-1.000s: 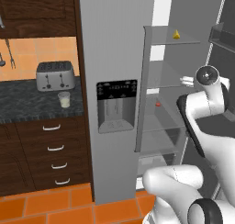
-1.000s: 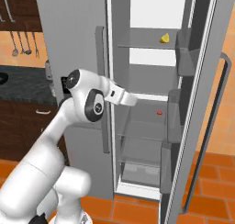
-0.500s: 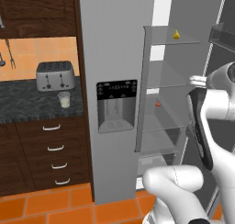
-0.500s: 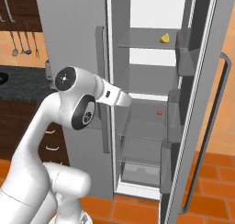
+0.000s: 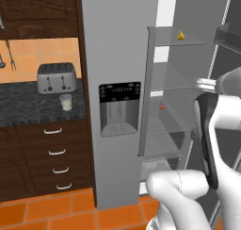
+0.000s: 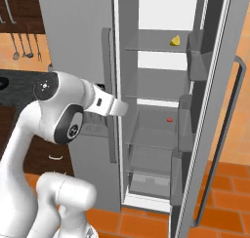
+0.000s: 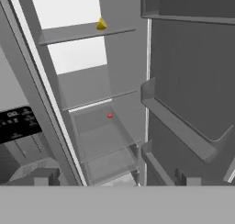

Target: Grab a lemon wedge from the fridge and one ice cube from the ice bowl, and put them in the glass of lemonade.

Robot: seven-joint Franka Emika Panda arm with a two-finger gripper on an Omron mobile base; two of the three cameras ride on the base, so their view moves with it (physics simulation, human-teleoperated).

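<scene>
the lemon wedge (image 5: 180, 35) sits on the top shelf (image 6: 156, 49) inside the open right side of the fridge (image 5: 115, 45), a small yellow piece near the shelf's front edge; it also shows in the right base view (image 6: 175, 40) and high up in the hand view (image 7: 101, 24). two shelves lower lies a tiny red object (image 5: 162, 107), well apart from the wedge and also seen from the hand (image 7: 109, 115). the fridge's right door (image 6: 215, 105) stands swung wide, its inner bins facing the shelves, with a long vertical handle (image 6: 233, 134) on its outer face. the left door is shut and carries the black dispenser panel (image 5: 119, 109).

the fingers (image 7: 114, 177) stand spread wide apart with nothing between them, two dark tips low in the hand view; one fingertip (image 7: 39, 176) lies toward the dispenser side. they point into the fridge opening, below and well short of the wedge.

left of the fridge, the glass of lemonade (image 5: 66, 102) stands upright on the dark bench (image 5: 28, 106), just in front of the silver toaster (image 5: 57, 77). dark wood drawers (image 5: 54, 153) sit beneath the bench, and the floor (image 5: 56, 215) is orange tile.
</scene>
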